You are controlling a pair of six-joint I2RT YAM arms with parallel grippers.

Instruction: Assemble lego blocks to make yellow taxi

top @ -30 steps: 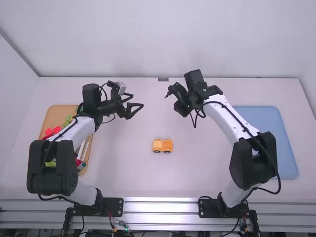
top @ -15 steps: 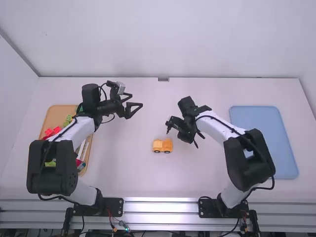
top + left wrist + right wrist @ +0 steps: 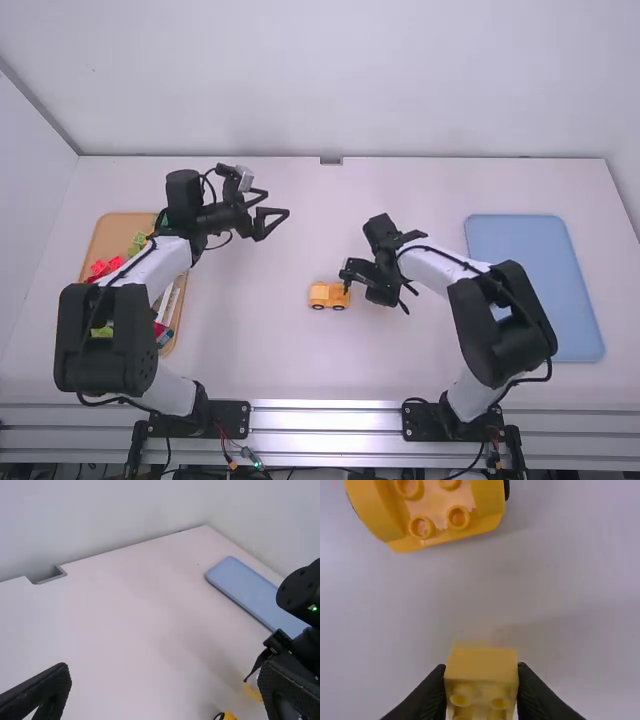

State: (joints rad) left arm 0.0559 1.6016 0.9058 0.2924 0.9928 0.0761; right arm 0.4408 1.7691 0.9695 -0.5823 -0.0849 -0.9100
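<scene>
Yellow taxi (image 3: 319, 297), part-built, stands on its wheels near the middle of the tabletop (image 3: 250, 350), before your two arm bases. Finished, as far as you can verify: a wheeled body with raised pieces at either side of a bare patch of studs (image 3: 458, 518). Outstanding: the yellow block (image 3: 481, 662) pinched between the fingers of your right gripper (image 3: 481, 668), held beside the body and apart from it. You should judge the job well advanced, with this block probably due on those studs; whether further pieces follow, you cannot confirm. Your left gripper (image 3: 278, 202) is spread, with nothing between its fingers.

Surface: pale and smooth, with a notch (image 3: 330, 160) in the far edge. A wooden tray (image 3: 126, 226) of loose blocks (image 3: 107, 267) lies by your left arm, a blue tray (image 3: 555, 245) by your right. Room: plain pale walls (image 3: 340, 80) behind and alongside.
</scene>
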